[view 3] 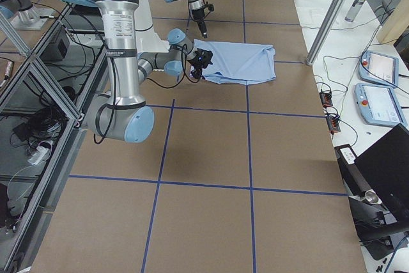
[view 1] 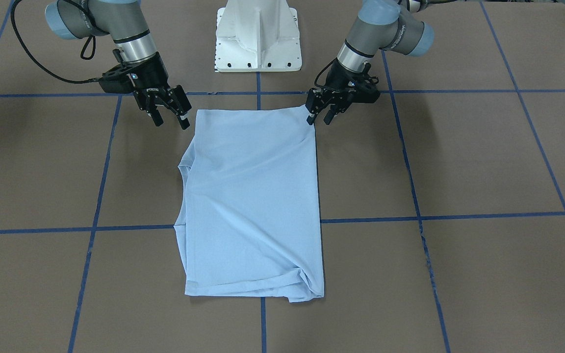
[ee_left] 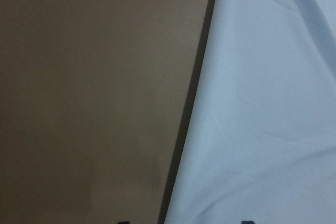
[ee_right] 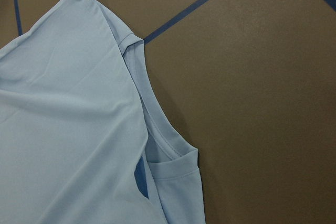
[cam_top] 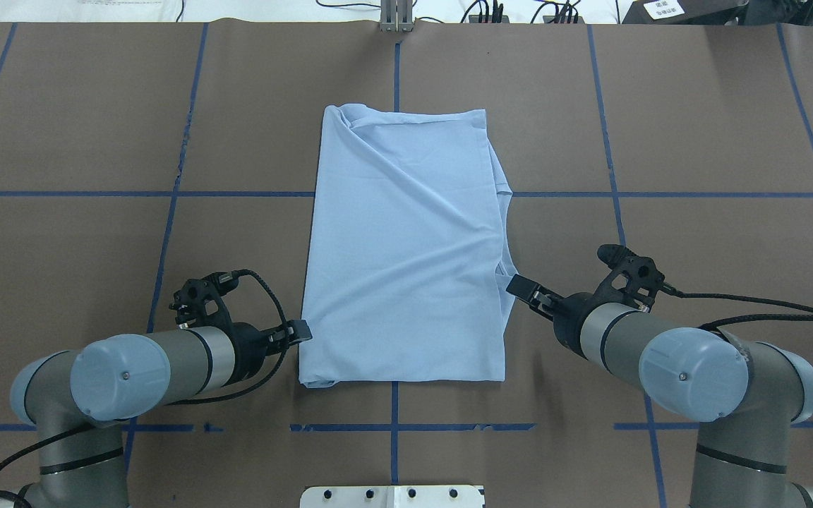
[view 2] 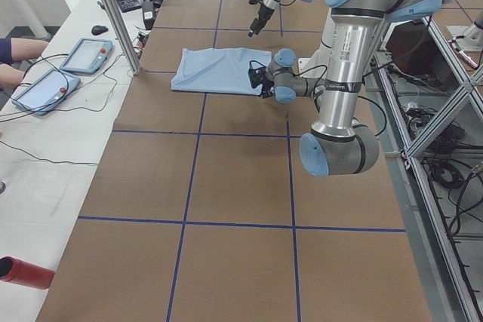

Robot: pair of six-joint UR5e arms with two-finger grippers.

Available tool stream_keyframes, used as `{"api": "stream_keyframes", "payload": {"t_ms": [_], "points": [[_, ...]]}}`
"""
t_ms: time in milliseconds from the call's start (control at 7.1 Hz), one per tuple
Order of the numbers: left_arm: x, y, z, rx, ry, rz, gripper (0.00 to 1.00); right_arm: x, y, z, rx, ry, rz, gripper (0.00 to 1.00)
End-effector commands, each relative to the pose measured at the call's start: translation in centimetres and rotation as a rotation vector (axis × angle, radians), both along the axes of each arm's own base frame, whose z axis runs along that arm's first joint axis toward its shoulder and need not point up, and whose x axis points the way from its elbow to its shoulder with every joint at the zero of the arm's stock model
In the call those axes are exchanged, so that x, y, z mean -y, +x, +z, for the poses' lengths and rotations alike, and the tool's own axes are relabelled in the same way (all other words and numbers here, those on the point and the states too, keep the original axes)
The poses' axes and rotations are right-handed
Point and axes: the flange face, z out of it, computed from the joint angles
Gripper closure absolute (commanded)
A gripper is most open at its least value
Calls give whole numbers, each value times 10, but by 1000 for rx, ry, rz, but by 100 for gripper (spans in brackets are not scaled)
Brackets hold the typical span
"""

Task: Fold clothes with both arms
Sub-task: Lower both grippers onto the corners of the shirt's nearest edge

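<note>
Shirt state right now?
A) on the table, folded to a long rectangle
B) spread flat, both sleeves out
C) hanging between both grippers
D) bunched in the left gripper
A: the T-shirt lies on the table as a long rectangle, with the left gripper and right gripper open beside its robot-side corners, lifting nothing.

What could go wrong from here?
1. Left gripper sits at the very corner edge of the shirt; a shallow pinch may slip.
2. Right gripper is off the cloth, beside the loose layered sleeve; it may catch one layer.
3. The bunched far corner could fold in crooked.
</note>
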Motion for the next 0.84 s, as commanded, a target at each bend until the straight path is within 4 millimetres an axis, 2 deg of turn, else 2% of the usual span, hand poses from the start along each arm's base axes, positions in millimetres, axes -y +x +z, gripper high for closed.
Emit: {"api": "stream_keyframes", "payload": {"t_ms": [0, 282, 422, 704], "points": [[-16, 11, -4, -2, -14, 22, 37, 0, -1, 0, 0, 0, 2, 2], [-23, 16, -8, -9, -14, 37, 38, 0, 0, 0, -1, 2, 6, 2], [-24, 18, -12, -15, -12, 39, 43, 0, 0, 0, -1, 2, 6, 2], [-24, 19, -11, -14, -12, 41, 43, 0, -1, -1, -1, 3, 6, 2]]}}
